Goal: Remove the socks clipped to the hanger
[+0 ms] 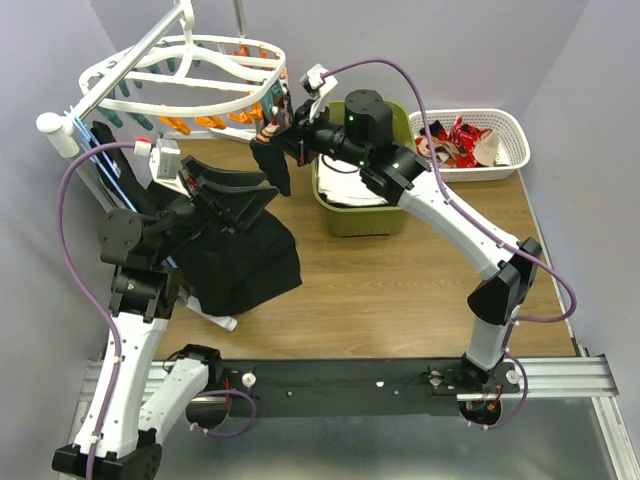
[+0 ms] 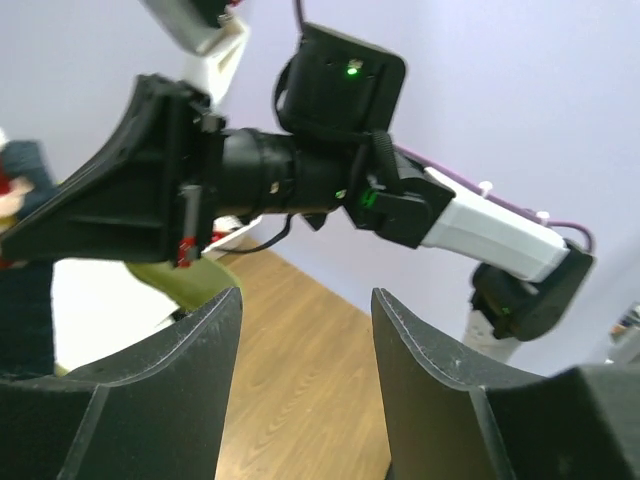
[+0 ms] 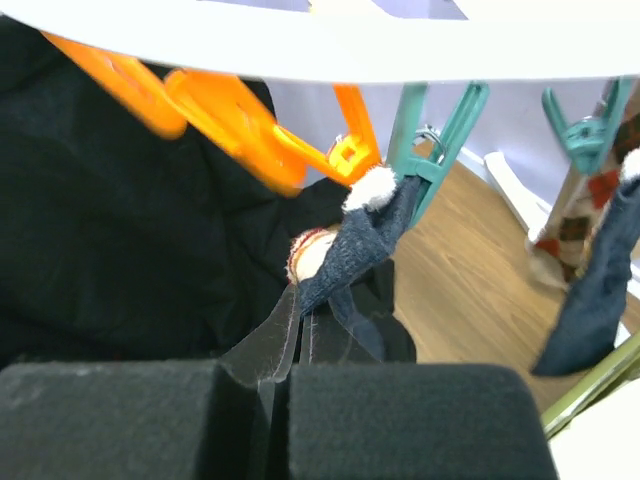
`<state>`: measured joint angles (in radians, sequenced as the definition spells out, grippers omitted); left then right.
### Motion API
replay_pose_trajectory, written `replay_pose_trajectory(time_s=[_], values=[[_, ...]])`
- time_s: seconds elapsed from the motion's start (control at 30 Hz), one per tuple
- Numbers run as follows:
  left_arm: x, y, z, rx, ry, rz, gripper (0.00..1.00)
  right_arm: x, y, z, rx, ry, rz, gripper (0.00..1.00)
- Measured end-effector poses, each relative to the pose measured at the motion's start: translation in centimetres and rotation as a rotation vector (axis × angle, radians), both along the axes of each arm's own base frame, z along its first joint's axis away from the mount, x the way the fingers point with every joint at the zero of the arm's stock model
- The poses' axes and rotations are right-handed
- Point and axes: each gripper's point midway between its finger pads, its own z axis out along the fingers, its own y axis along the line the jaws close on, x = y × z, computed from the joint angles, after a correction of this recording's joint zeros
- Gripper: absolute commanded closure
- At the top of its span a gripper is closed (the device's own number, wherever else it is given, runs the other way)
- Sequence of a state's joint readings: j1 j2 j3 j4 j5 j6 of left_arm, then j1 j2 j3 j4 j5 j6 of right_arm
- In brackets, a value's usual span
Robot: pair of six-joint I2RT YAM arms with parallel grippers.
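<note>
1. Socks: one dark navy fabric sock (image 3: 365, 230) with a white cuff hangs by that cuff from a teal plastic clip (image 3: 435, 150) on the rim of the large white plastic oval drying hanger (image 1: 190, 85), at the hanger's right end.
2. A second dark sock (image 3: 600, 290) hangs under the same hanger rim, to the right of the first in the right wrist view and apart from it.
3. Right pincer (image 3: 298, 350): closed on the dark navy fabric sock, just below the hanger rim. The sock runs tilted from the teal plastic clip down into the clamped fingers.
4. Left pincer (image 1: 262, 190): jaws spread, gripping nothing. It sits below the right end of the hanger, near the right pincer, and faces the right arm.
5. Bright orange plastic clips (image 3: 230, 120) dangle from the hanger rim, left of the teal plastic clip in the right wrist view.
6. A large black cloth garment (image 1: 245, 260) lies below the hanger on the brown wooden desk (image 1: 400, 290).
7. An olive-green plastic bin (image 1: 360, 218) stands right of the hanger.
8. A white mesh plastic basket (image 1: 505, 165) stands farther right, well apart from the hanger, and holds loose red and beige socks (image 1: 455, 135).
</note>
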<state>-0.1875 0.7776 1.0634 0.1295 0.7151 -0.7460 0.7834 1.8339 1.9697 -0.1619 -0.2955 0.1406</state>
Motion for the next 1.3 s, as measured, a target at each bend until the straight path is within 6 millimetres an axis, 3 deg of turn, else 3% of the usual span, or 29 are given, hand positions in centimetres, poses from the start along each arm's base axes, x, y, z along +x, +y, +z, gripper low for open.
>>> replay_pose_trajectory(time_s=[0.2,0.33,0.43,0.5,0.6,0.7,0.8,0.97,1.3], values=[[-1.7,-0.6,1.9,-0.041,-0.048,-0.083,0.45,-2.4,1.6,0.6,-0.004,-0.002,0.020,0.99],[-1.6,-0.7,3.7,-0.068,-0.057,-0.094,0.46,-4.0,2.4,0.7,-0.004,-0.001,0.030,0.99],[-0.1,-0.1,6.1,-0.105,-0.028,-0.016,0.43,-4.6,2.3,0.5,-0.013,0.001,0.006,0.99],[2.0,0.8,7.6,-0.128,0.005,0.094,0.42,-4.8,2.2,0.0,-0.024,0.002,-0.012,0.99],[4.9,2.1,7.9,-0.145,0.071,0.237,0.41,-4.7,2.1,-1.2,-0.053,0.006,-0.049,0.99],[7.7,2.5,6.0,-0.133,0.177,0.366,0.40,-4.4,1.9,-2.4,-0.084,0.002,-0.086,0.99],[10.3,1.7,2.7,-0.084,0.291,0.465,0.39,-4.0,1.7,-3.1,-0.113,-0.014,-0.127,0.99],[12.7,1.8,-1.6,-0.007,0.412,0.645,0.35,-3.4,1.1,-3.7,-0.150,-0.040,-0.183,0.99],[13.8,4.1,-3.3,0.018,0.493,0.896,0.32,-2.6,0.5,-4.5,-0.200,-0.085,-0.234,0.99]])
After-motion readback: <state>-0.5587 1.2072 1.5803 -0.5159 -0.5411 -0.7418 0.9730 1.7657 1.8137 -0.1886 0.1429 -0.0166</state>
